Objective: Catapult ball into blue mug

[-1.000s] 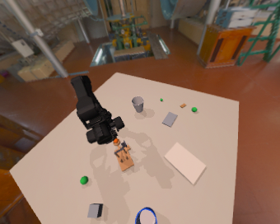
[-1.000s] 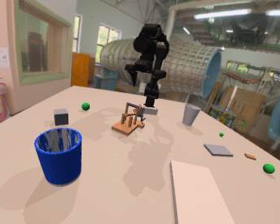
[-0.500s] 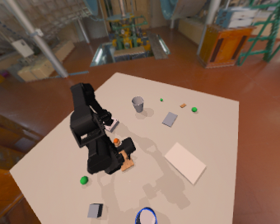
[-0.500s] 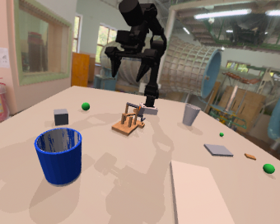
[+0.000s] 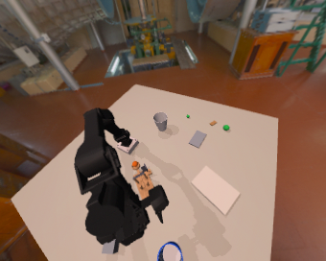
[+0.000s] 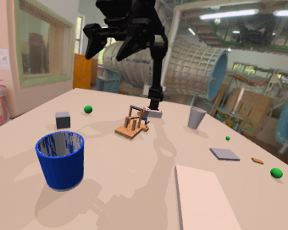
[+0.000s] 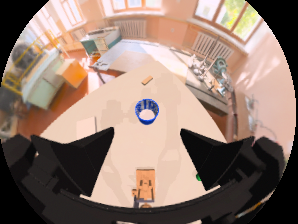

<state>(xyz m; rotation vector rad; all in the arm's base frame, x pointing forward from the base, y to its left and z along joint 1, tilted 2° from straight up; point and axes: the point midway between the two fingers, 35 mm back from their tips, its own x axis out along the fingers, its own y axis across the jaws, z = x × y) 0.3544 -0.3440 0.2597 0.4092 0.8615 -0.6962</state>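
The orange ball (image 5: pixel 135 164) sits at the cup end of the catapult's arm; only a sliver shows in the exterior view. The wooden catapult (image 5: pixel 143 186) (image 6: pixel 130 130) (image 7: pixel 145 175) stands on the table; its base end faces the mug in the wrist view. The blue mug (image 6: pixel 63 167) (image 7: pixel 147 120) stands upright, cut off at the bottom edge of the top view. Inside it no ball shows in the wrist view. My gripper (image 6: pixel 105 55) (image 7: pixel 148 131) is open and empty, held high above the table. In the top view one finger is hidden by the arm.
A grey cup (image 5: pixel 160 122) (image 6: pixel 196 117) stands beyond the catapult. A white slab (image 5: pixel 215 190) (image 6: pixel 204 199) and a grey plate (image 5: pixel 197 139) (image 6: pixel 224 154) lie to one side. A grey cube (image 6: pixel 63 120) and a green ball (image 6: pixel 88 109) lie behind the mug in the exterior view.
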